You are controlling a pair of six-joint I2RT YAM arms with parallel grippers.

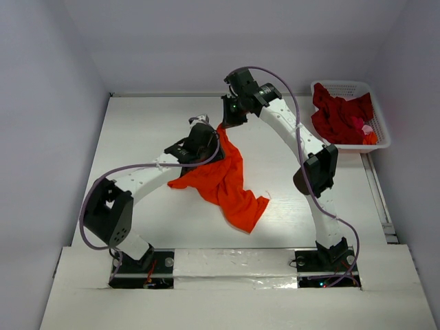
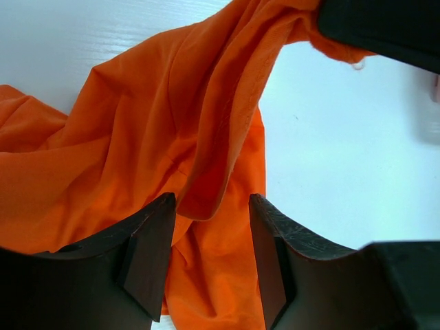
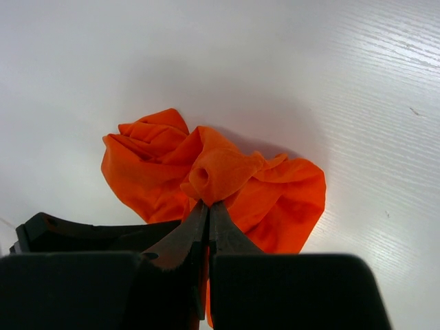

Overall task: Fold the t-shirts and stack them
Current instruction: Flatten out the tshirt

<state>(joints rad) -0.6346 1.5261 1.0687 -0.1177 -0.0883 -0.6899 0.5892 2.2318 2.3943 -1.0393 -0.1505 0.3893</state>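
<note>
The orange t-shirt point(image 1: 227, 182) hangs crumpled over the middle of the table, lifted at its top end. My right gripper point(image 1: 225, 124) is shut on a bunched fold of the orange t-shirt point(image 3: 220, 172) and holds it up. My left gripper point(image 1: 201, 141) is open, its jaws set apart around a hanging fold of the orange t-shirt point(image 2: 172, 137) without pinching it. The right gripper's black body shows at the top right of the left wrist view point(image 2: 385, 27). Dark red t-shirts point(image 1: 338, 113) lie piled in the white basket point(image 1: 350, 86).
The white latticed basket stands at the table's far right edge, with a small pink and orange item point(image 1: 366, 130) in it beside the red shirts. White walls close in the table at the back and sides.
</note>
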